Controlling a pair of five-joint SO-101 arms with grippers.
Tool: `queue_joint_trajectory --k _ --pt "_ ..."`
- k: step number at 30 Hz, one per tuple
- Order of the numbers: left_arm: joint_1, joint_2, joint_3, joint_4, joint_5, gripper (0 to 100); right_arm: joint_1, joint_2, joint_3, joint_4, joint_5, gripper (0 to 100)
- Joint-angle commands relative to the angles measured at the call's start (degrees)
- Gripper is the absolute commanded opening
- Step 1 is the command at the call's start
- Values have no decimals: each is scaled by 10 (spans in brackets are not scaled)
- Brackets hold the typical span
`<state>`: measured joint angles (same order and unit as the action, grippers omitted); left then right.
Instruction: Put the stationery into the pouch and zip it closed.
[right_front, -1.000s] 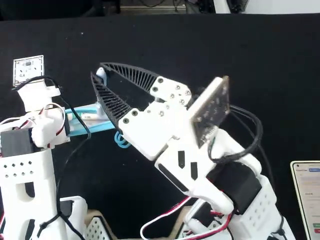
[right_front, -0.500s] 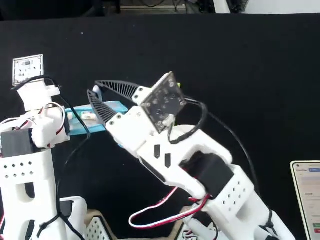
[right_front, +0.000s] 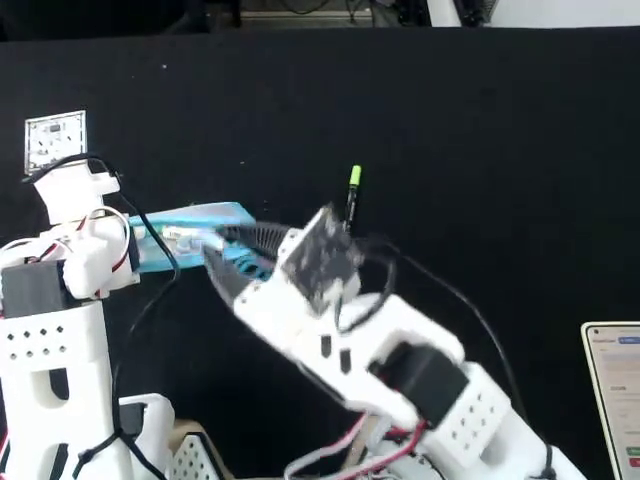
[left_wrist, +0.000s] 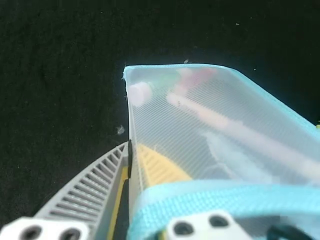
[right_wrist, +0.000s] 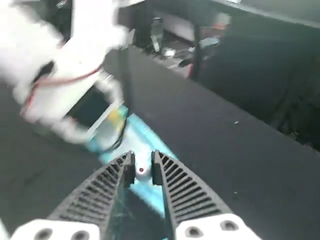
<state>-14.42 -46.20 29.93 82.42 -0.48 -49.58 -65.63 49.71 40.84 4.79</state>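
The right arm has swung down and toward the left arm. Its gripper (right_front: 216, 246), which hung above the table a second ago, now hovers at the pouch (right_front: 215, 213). That move uncovered a green-capped pen (right_front: 353, 190) lying behind the right arm's wrist, well apart from the fingertips.

In the right wrist view the right gripper (right_wrist: 142, 165) is drawn narrow. Its tips pinch a small white item (right_wrist: 141, 171) with a red spot, right over the pouch's (right_wrist: 142, 131) light blue edge. Just ahead of those tips stands the left arm (right_wrist: 60, 65) with its cables, so there is little room forward. To the side of the fingers away from that arm, the black table (right_wrist: 215, 135) lies bare.

The left gripper (left_wrist: 131, 165) is clamped on the pouch (left_wrist: 210, 130), holding it up by one end. The mesh wall stretches away from its ribbed finger (left_wrist: 85, 197). A pale pen-like stick (left_wrist: 240, 132) and pinkish shapes show through the mesh.

On top of the left arm itself sits a white square tag (right_front: 56, 140). A phone (right_front: 612, 390) sits at the table's (right_front: 480, 120) edge behind the right arm's base.
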Motion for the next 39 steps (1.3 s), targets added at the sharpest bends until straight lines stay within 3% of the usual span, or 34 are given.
queue_joint_trajectory --k 1,7,16,19,23,27,33,39 --pt "-5 3 10 -8 0 30 -55 -30 21 25 51 13" --pt "-5 3 12 -8 0 30 -65 -13 13 35 50 160" --pt "-6 3 12 -8 -2 30 -17 -44 -95 81 54 78" --pt "-6 3 12 -8 -2 30 46 -76 -112 105 54 75" --pt "-7 3 12 -9 -2 30 196 -84 -69 113 50 75" --pt "-7 3 13 -9 -1 30 271 -35 65 40 13 78" --pt "-7 3 13 -9 -2 30 397 100 155 -129 -145 79" --pt "-6 3 13 -9 -1 30 415 279 131 -197 -171 158"
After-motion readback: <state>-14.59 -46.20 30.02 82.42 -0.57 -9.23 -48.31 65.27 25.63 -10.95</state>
